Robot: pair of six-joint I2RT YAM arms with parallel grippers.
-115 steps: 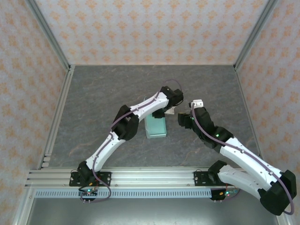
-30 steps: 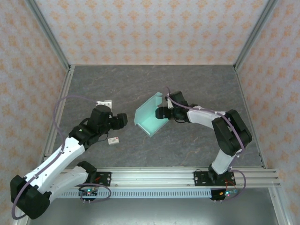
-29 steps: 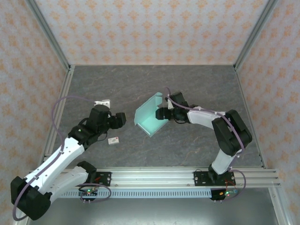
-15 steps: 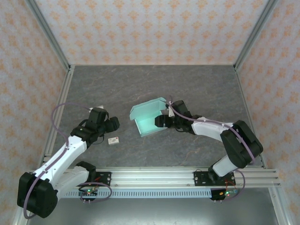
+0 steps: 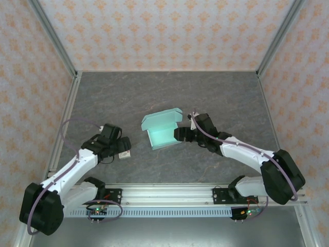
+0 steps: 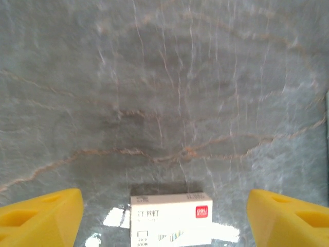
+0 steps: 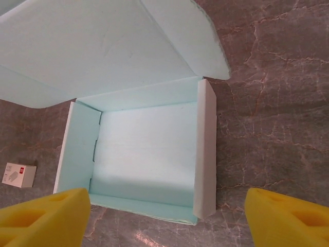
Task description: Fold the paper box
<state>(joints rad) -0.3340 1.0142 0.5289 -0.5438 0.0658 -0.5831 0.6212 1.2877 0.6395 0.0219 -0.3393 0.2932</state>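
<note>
The paper box [image 5: 163, 131] lies open on the grey marbled table [image 5: 226, 98], orange-patterned walls [image 5: 164, 31] around. The left gripper [image 5: 122, 146] and right gripper [image 5: 179, 135] flank it, spread wide, empty.

Grey marbled tabletop [image 5: 128, 92]; orange-patterned wallpaper walls [image 5: 164, 31]; aluminium near-edge rail [image 5: 164, 193].

text | small white box [image 6: 170, 218] | red logo, dark print | "deli" legible

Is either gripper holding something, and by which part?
Nothing is held: left gripper open over the small white box, right gripper open beside the paper box.
</note>
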